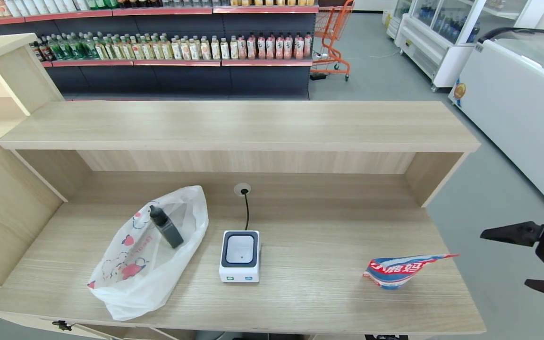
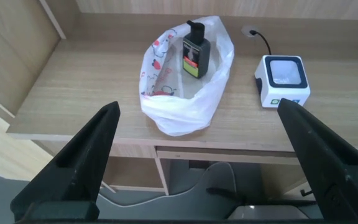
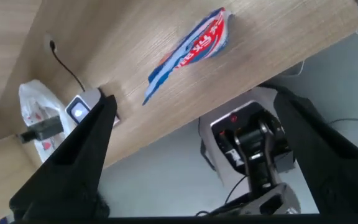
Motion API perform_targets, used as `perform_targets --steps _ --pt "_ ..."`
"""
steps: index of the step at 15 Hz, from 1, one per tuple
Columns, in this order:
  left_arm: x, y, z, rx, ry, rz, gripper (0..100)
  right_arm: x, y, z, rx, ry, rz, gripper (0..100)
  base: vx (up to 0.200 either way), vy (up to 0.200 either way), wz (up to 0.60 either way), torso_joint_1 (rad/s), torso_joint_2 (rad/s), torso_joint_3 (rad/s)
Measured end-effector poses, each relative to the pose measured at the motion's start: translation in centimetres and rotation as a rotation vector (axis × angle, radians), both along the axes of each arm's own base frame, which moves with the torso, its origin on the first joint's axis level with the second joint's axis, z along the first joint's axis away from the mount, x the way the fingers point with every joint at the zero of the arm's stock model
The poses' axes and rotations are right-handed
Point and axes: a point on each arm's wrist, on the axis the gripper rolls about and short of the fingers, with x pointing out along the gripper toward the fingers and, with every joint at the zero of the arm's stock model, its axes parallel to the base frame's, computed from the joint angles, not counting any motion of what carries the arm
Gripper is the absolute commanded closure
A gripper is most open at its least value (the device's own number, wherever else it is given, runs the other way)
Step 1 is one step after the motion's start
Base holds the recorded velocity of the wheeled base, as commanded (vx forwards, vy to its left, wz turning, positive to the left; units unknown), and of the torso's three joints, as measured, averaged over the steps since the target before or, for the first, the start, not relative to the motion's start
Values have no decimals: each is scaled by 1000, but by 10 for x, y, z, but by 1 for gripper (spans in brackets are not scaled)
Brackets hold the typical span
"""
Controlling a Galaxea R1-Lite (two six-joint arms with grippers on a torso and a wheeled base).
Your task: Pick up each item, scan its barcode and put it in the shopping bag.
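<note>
In the head view the snack pouch [image 1: 397,271] lies near the right end of the counter [image 1: 324,302], well apart from the scanner [image 1: 240,255] — we think it is light, soft and crinkly, best pinched by its flat sealed edge. The right gripper [image 1: 504,258] hangs beside the counter's right end, wide open, holding nothing. In the left wrist view the left gripper [image 2: 197,106] is wide open and empty too, back from the shopping bag [image 2: 166,74] with a dark bottle [image 2: 196,53] in it. In the right wrist view nothing touches the snack pouch

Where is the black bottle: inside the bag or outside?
Inside: the bottle lies within the open mouth of the bag.
</note>
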Motion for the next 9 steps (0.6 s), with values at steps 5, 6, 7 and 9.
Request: perform_targets --steps 5,6,7,9 --pt "0 0 0 0 0 0 0 49 2 -15 21 147 -72 0 0 0 0 0 0 0" --pt "0 0 0 0 0 0 0 61 2 -20 0 167 -95 0 0 0 0 0 0 0" --pt "0 0 0 0 0 0 0 71 3 -25 -22 177 -118 0 0 0 0 0 0 0" --pt "0 0 0 0 0 0 0 85 8 -36 -20 207 -119 0 0 0 0 0 0 0"
